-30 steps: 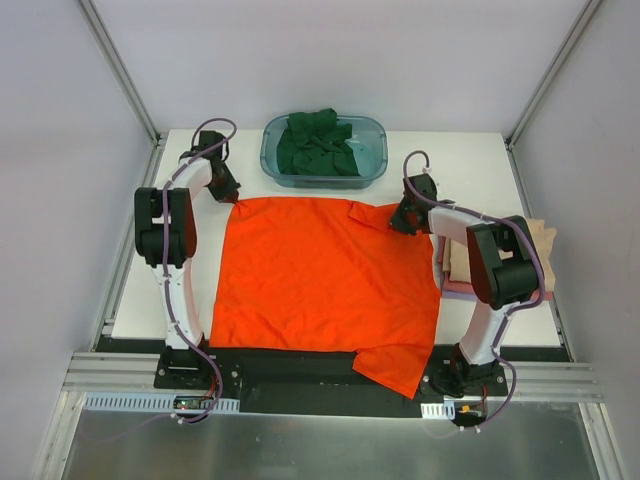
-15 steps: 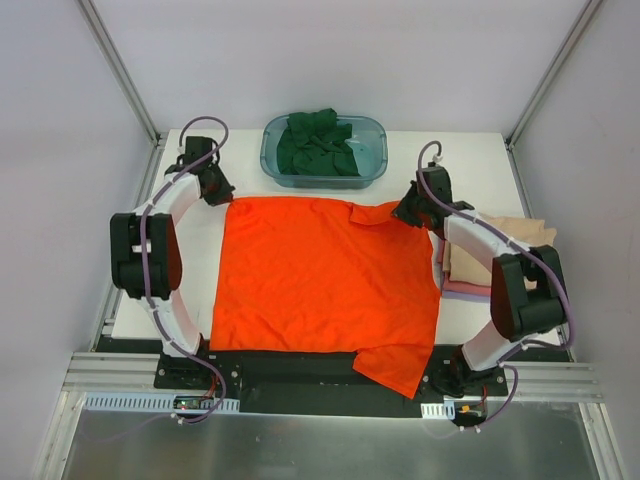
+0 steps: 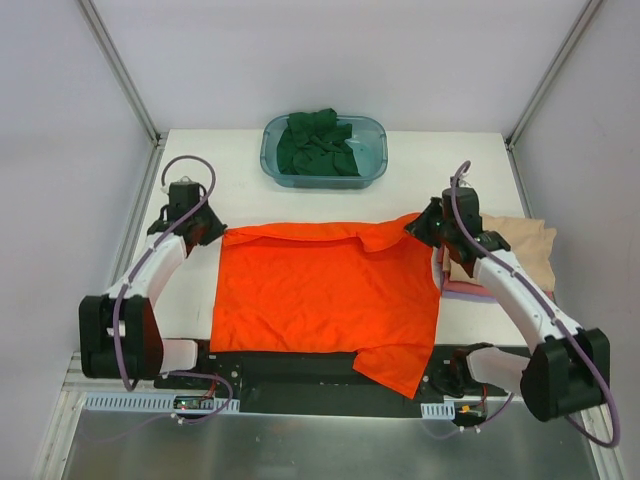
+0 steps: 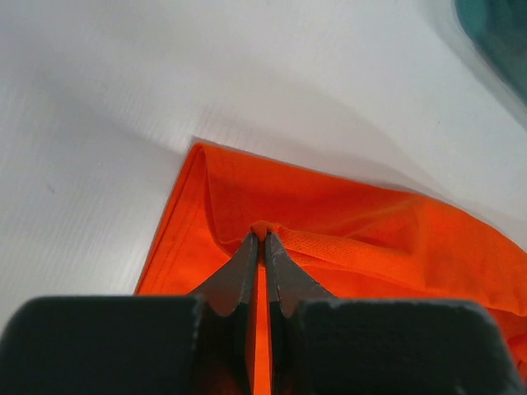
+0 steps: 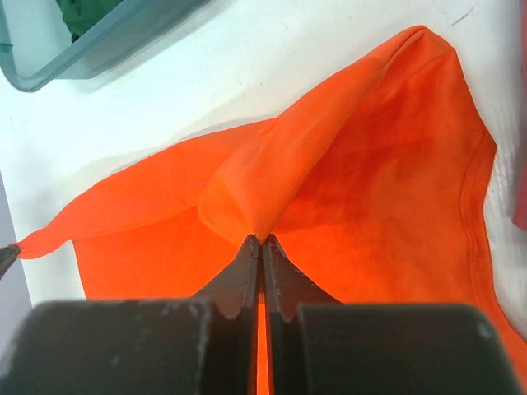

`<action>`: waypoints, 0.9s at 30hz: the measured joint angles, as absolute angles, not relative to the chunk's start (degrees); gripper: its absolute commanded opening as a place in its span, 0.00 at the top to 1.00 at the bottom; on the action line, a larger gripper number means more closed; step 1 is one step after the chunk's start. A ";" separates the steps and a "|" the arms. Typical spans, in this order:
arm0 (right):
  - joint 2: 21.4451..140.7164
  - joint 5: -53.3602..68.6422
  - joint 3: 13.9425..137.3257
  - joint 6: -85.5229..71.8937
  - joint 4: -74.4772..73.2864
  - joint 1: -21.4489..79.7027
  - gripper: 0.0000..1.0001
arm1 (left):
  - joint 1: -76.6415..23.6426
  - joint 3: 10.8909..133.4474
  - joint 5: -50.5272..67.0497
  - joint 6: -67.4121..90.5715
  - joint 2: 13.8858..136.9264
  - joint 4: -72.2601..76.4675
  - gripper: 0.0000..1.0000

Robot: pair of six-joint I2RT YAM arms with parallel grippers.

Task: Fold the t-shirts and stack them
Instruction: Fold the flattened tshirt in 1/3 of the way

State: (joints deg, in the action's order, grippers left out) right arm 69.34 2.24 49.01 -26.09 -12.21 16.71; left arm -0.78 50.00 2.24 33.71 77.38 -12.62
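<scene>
Orange t-shirt (image 3: 325,300) is spread on the bench (image 3: 250,170) just this side of the tub (image 3: 272,160). Left end effector (image 4: 262,236) is pinched onto its tub-side left corner, right end effector (image 5: 259,239) onto the tub-side right corner. That edge runs left-right between them, with the rest lying away from the tub, so I'd fold that way.

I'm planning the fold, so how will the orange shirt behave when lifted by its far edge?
Probably floppy: the orange shirt sags and creases between the left gripper and right gripper. Likely light: small pinches raise it.
</scene>
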 measured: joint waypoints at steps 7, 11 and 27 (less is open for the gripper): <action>59.81 3.53 45.45 -25.47 -17.65 16.62 0.99 | -0.78 41.89 0.91 34.54 65.65 -11.99 1.00; 56.69 3.97 43.75 -25.17 -20.29 16.51 0.99 | -0.78 39.86 1.39 34.52 63.22 -11.35 1.00; 48.21 4.27 34.92 -24.49 -27.83 16.25 0.96 | -0.78 29.02 2.35 36.67 57.45 -13.47 1.00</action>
State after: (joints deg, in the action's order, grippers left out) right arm 48.21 4.27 34.92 -24.49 -27.83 16.25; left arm -0.78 29.02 2.35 36.67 57.45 -13.47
